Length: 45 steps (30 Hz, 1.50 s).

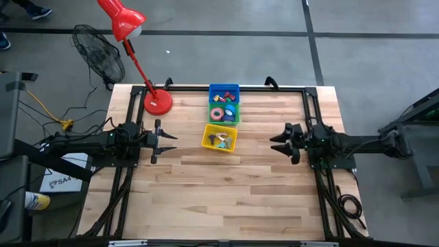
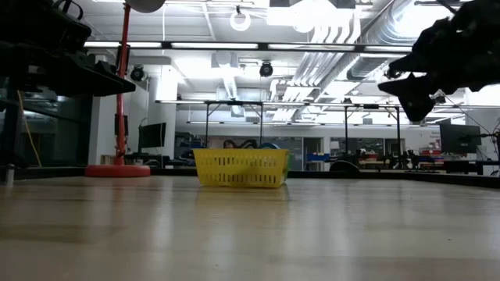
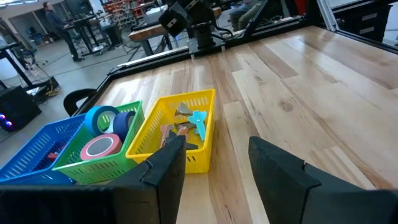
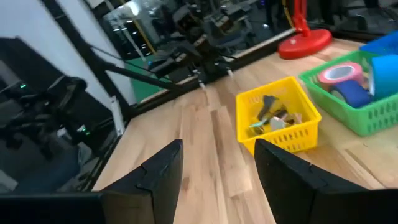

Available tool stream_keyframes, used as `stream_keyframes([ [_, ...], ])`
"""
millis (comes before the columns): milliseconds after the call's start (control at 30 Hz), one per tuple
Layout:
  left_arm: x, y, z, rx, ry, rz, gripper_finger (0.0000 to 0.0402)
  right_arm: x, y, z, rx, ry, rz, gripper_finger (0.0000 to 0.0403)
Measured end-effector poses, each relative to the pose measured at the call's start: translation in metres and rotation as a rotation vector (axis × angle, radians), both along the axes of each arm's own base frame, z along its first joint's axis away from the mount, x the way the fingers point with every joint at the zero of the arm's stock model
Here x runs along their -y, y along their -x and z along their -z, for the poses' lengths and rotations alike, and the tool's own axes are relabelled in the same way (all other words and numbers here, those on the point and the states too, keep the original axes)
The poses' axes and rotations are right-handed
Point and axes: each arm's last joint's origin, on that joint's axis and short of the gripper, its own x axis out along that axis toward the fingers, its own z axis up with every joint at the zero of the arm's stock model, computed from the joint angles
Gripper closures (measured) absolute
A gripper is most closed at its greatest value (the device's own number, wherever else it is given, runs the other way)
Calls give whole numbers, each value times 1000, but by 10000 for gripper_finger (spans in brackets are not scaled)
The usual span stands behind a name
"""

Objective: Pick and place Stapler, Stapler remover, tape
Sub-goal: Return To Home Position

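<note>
**Both claws spread and empty, three bins filled**

From above, the worktop (image 1: 226, 199) carries three bins touching in a row. The blue bin (image 1: 223, 86) is at the back, the green bin (image 1: 211, 114) in the middle and the yellow bin (image 1: 205, 139) in front. The staplers (image 1: 222, 95) lie in the blue bin as red and green blobs, too small to make out. The tape rolls (image 1: 218, 114) lie in the green bin, one a pink ring with an open centre. The staple removers (image 1: 219, 140) are a small jumble in the yellow bin. The left claw (image 1: 169, 140) and the right claw (image 1: 277, 143) face each other from either side of the yellow bin, well apart from it. A red lamp (image 1: 158, 101) stands at the back left corner.

At table height, the yellow bin hides the other two bins, and its contents do not show. The right claw hangs high at the upper right, partly cut off.

The left wrist view shows the left claw's fingers (image 3: 163, 167) spread, with nothing between them. In the green bin the pink roll lies flat and two blue rolls lean on edge. The removers look grey and pale blue. The blue bin is cut off at the edge.

The right wrist view shows the right claw's fingers (image 4: 155, 177) likewise spread and empty. Only a corner of the blue bin shows here.
</note>
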Motion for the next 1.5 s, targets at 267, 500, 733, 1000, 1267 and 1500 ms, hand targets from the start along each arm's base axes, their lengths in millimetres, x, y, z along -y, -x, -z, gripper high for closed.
stream_keyframes([
  [267, 0, 0, 0, 0, 0, 0, 229, -2, 5, 8, 16, 92, -67, 213],
  [500, 0, 0, 0, 0, 0, 0, 229, -3, 6, 8, 25, 149, -102, 213],
  [733, 0, 0, 0, 0, 0, 1, 229, -3, 6, 8, 24, 140, -101, 214],
  [1000, 0, 0, 0, 0, 0, 0, 229, -3, 6, 8, 24, 135, -100, 214],
  [1267, 0, 0, 0, 0, 0, 0, 229, -3, 6, 8, 24, 135, -100, 214],
  [1500, 0, 0, 0, 0, 0, 0, 229, -3, 6, 8, 24, 134, -100, 214],
])
